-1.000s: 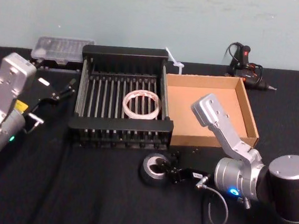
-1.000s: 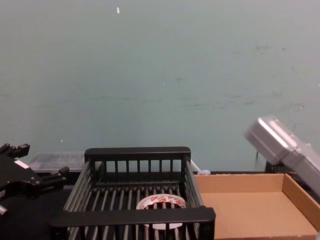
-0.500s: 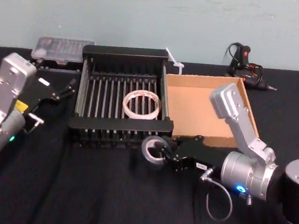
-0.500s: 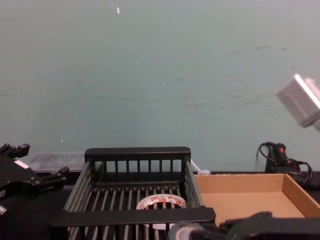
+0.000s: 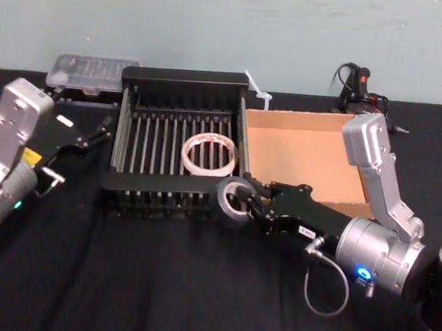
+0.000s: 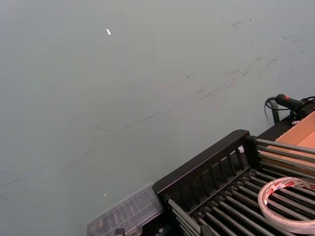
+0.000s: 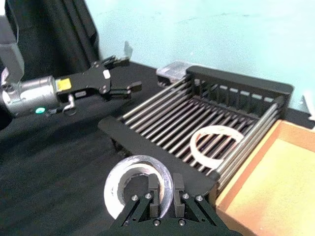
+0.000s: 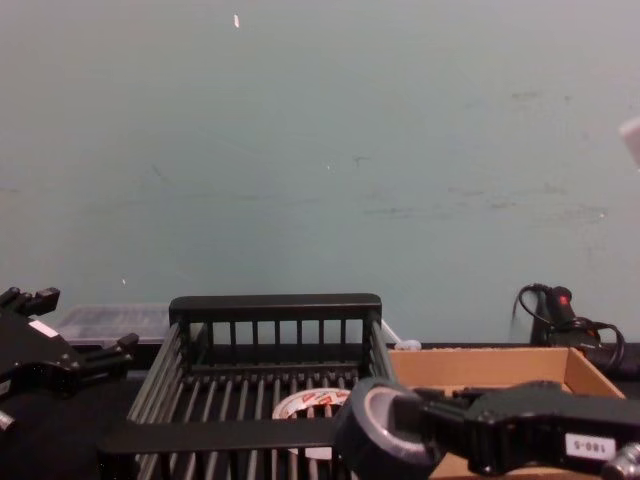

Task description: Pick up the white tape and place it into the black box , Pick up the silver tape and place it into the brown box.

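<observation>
Black-clothed table [image 5: 116, 281] fills lower frame. On it: black box [image 5: 184, 77] centre, brown box [image 5: 304, 120] right of centre w/ walls touching. Clear plastic case [image 5: 89, 71] upper left, glue gun [image 5: 361, 89] upper right.

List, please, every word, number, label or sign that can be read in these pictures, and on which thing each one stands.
None can be read for certain.
White label on the right gripper: dark characters, too blurred to read.
Yellow label on the left gripper arm: print too small to read.
Red marks on the white tape in the black box: too small to read.
The silver tape: no print visible.
</observation>
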